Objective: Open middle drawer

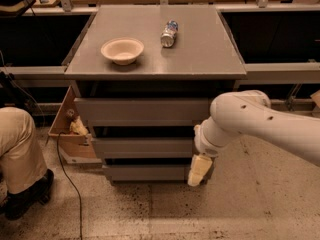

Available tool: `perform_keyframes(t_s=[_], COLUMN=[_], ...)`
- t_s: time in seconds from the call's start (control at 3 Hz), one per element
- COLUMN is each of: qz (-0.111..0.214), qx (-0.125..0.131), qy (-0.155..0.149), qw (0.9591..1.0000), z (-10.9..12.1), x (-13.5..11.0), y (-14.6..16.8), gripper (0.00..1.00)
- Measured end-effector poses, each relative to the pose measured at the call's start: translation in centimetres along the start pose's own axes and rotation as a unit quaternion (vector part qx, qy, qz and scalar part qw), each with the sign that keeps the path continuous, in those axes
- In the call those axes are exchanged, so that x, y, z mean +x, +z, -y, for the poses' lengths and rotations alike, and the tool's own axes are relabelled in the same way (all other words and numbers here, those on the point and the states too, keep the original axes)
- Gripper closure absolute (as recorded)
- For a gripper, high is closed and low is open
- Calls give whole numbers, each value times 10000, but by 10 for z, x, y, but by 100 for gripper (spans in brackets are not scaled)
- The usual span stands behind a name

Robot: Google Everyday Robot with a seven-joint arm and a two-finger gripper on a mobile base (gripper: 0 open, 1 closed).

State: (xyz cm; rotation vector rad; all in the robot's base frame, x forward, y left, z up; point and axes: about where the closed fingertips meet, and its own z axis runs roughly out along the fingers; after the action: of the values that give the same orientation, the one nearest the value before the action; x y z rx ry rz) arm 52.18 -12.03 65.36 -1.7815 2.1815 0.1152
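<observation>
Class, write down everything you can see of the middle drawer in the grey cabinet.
The middle drawer is a plain, flat grey front with no handle, second of three under the cabinet top. Dark gaps run above and below it. No tray shows, so it looks shut. The white arm covers its right end; contact is unclear. The gripper hangs just below that end, before the lowest drawer.

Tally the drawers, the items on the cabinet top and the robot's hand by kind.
Drawers: 3 (upper drawer, middle drawer, lowest drawer)
Bowl: 1, on the cabinet top
Can: 1, lying on it
Hand: 1, low at the cabinet's right front, beside the lowest drawer
Total: 6
</observation>
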Motion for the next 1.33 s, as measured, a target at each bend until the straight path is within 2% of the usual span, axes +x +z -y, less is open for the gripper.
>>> perform_keyframes(t_s=[0.33, 0.67, 1.0, 1.33], qz=[74, 93, 270, 413], qx=[-146, -264, -178, -18], qy=[162, 255, 420, 588], qw=[9997, 9993, 9986, 9974], z=[14, 13, 32, 57], x=[-8, -7, -12, -16], y=[74, 120, 166, 194], gripper=[0, 0, 0, 0])
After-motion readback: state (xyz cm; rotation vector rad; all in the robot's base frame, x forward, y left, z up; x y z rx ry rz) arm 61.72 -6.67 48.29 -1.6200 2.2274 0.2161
